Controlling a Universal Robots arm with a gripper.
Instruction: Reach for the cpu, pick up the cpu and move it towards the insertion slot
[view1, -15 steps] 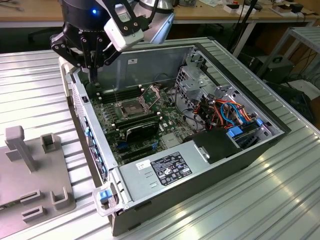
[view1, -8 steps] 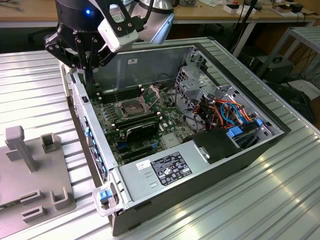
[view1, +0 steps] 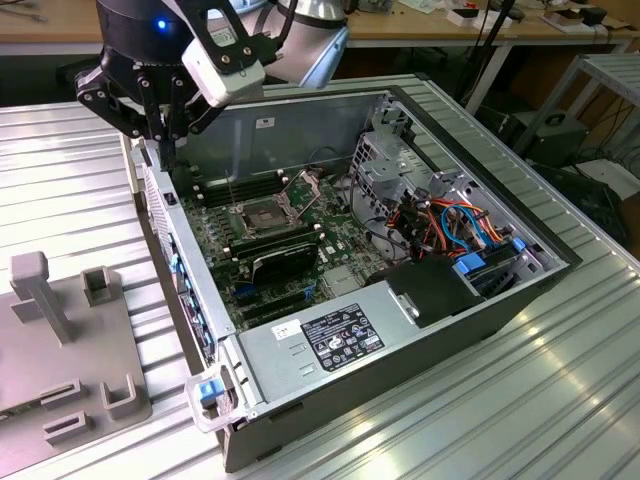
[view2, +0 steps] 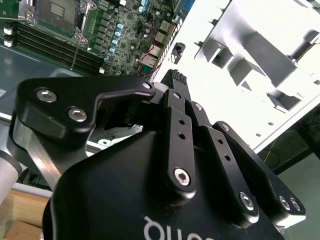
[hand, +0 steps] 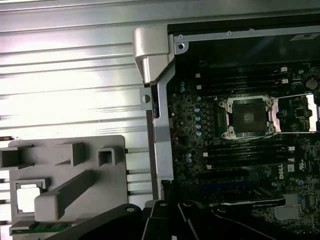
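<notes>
The cpu (hand: 27, 193), a small pale square plate, lies in a pocket of the grey holder block (hand: 95, 175) beside the computer case. The insertion slot (hand: 248, 117) is a square socket with a shiny frame and dark centre on the green board; it also shows in the exterior view (view1: 262, 214) and in the second wrist view (view2: 56, 12). My gripper (view1: 163, 140) hangs over the case's far corner, on the exterior view's left, above the rim between holder block and socket. It is well apart from the cpu and holds nothing.
The open computer case (view1: 330, 365) lies on a ribbed metal table (view1: 70, 170). Inside are long black memory slots (hand: 245, 82), a black card (view1: 285, 258), a metal drive cage (view1: 395, 165) and coloured cables (view1: 450, 225). The grey holder block (view1: 60, 340) carries an upright post (view1: 35, 290).
</notes>
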